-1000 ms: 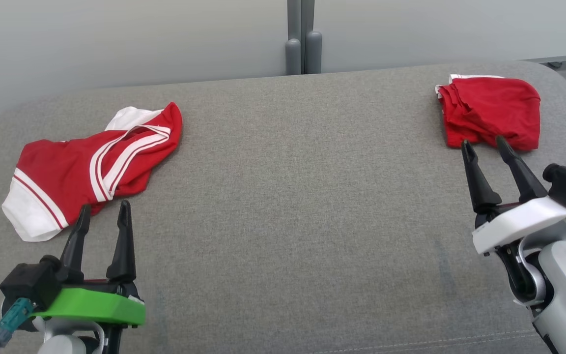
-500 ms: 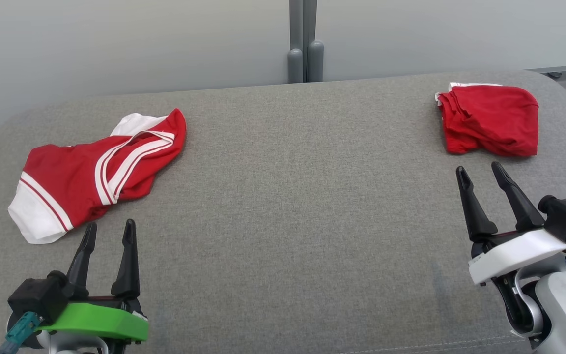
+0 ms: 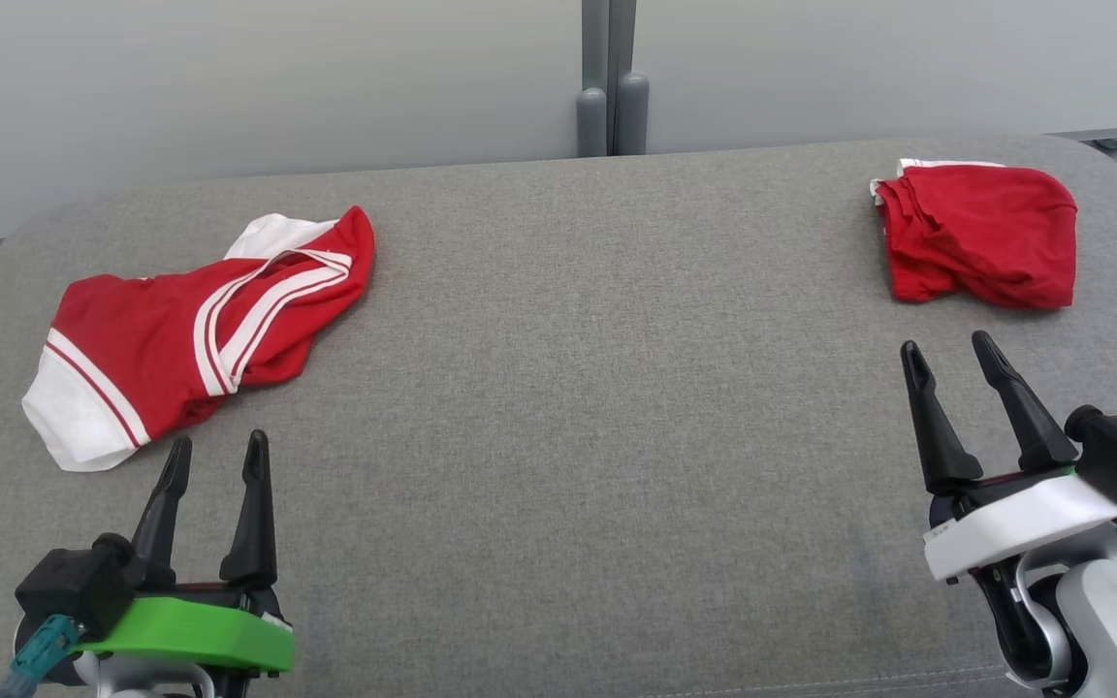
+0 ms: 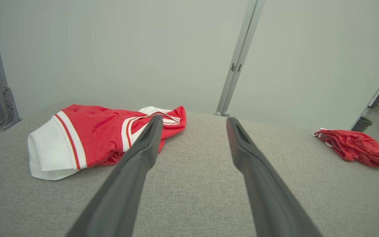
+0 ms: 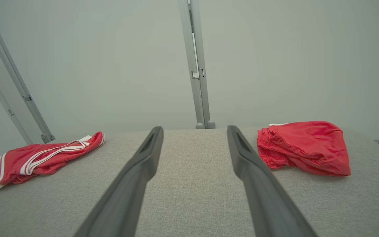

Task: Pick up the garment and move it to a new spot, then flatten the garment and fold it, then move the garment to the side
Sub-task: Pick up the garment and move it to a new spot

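The striped garment [image 3: 180, 330], red with white bands, is found crumpled and unflattened on the left part of the grey counter [image 3: 597, 407], its white hem lying close to the counter's left edge. A folded red garment [image 3: 990, 237] is noted near the far right corner, apparently already dealt with and set aside. The step in hand is therefore judged to be the first one for the striped piece: the pick-up, not yet begun. The left tool [image 3: 217, 441] is held just short of the garment's near edge, fingers apart and nothing between them; the right tool [image 3: 946, 344] is likewise spread and empty, near the folded piece but apart from it. For the next move, a short reach forward and to the left by the left tool is called for, with the fingers closed on a raised fold rather than on the flat hem. Ample open room is recorded across the middle of the counter between the two garments, suited to laying out and flattening. Care is advised at the left edge, where loose cloth could be dragged off the counter.
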Tool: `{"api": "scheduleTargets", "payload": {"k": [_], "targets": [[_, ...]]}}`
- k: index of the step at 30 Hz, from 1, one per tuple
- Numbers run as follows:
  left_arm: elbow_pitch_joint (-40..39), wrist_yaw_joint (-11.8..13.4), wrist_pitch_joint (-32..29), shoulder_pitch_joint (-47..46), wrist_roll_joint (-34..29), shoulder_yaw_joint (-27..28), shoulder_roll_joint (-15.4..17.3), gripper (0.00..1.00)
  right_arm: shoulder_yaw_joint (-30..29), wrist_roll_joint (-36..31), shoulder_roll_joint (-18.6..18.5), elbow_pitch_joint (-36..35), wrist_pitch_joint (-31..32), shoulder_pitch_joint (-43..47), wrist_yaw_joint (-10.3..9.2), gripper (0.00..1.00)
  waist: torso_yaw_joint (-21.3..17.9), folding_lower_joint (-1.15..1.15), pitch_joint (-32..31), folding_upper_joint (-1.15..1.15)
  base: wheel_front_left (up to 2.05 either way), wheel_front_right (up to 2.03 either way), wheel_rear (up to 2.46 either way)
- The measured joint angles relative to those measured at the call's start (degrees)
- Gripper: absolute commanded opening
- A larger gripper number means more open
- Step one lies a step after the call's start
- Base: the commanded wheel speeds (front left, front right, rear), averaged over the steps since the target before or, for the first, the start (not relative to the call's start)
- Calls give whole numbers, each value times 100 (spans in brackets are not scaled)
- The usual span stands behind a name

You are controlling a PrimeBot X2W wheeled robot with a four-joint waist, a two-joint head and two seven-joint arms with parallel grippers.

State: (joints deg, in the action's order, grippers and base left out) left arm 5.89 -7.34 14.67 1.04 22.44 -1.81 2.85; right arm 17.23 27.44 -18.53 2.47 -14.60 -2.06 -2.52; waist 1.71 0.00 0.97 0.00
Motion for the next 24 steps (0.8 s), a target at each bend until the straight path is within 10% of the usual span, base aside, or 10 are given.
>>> {"api": "scheduleTargets", "payload": {"k": [24], "targets": [[27,0,0,-1,-3,-37,-11,100,-205,-229,215,-120,0,237,202,100,48,0,-2,0,0,0,0]]}}
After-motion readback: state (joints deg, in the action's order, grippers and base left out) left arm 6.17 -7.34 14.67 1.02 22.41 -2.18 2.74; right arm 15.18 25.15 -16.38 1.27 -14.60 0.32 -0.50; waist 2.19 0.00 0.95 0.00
